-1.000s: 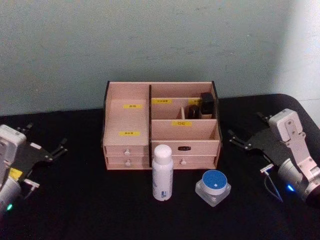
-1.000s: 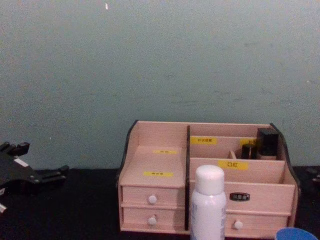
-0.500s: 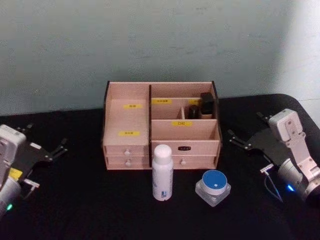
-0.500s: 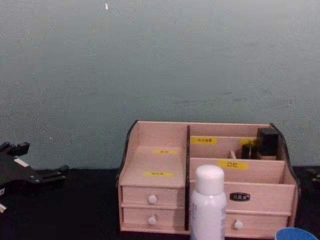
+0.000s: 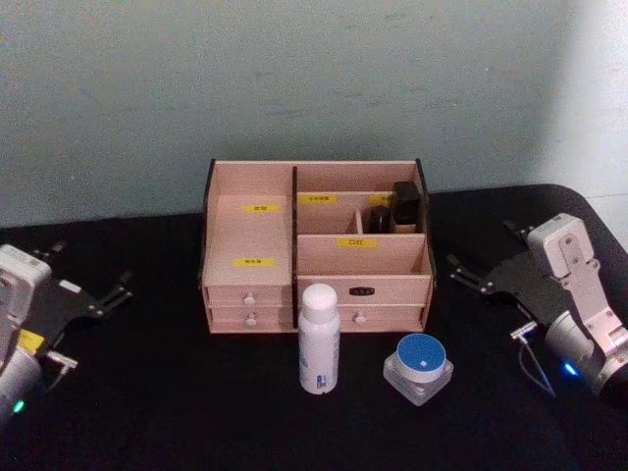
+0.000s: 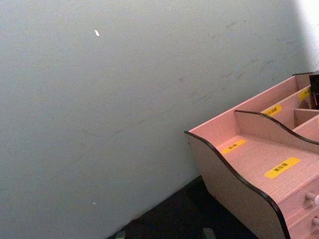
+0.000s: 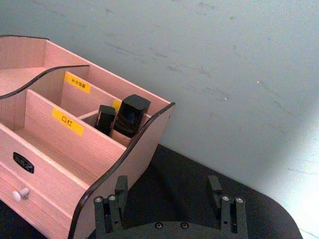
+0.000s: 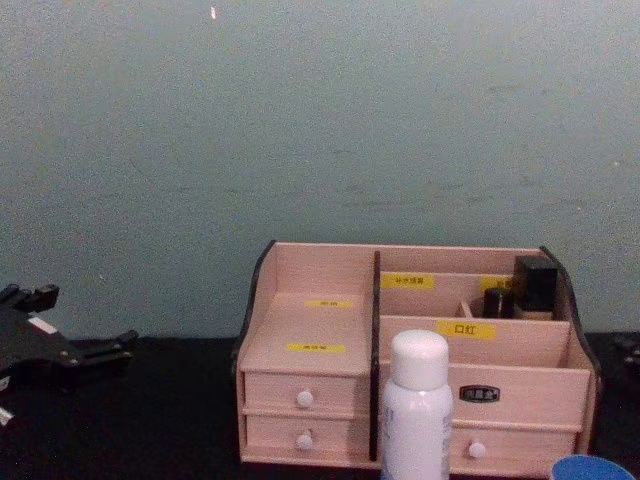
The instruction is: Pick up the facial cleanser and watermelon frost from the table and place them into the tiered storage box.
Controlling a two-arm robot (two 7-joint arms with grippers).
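- A pale green wall (image 5: 294, 78) rises behind a black table (image 5: 167, 412).
- The storage box (image 5: 245, 191) stands at the middle rear of the table with its drawers shut. The print on its yellow labels can be read only in part.
- The right gripper (image 5: 481, 245) is to the right of the box, close beside it, with its fingers spread wide and nothing between them.
- The left gripper (image 5: 90, 265) is near the table's left edge, also spread wide and empty. Its body is cut off by the frame.
- The cleanser bottle (image 5: 319, 339) stands upright just in front of the box. In the chest view it hides part of the drawers, and its base is cut off.
- The jar (image 5: 420, 365) sits on the table to the right of the bottle, not touching it. In the chest view its blue lid is cut off at the bottom edge.
- Two small dark bottles (image 5: 397, 208) stand in the box's rear right compartment, partly hidden by a divider.
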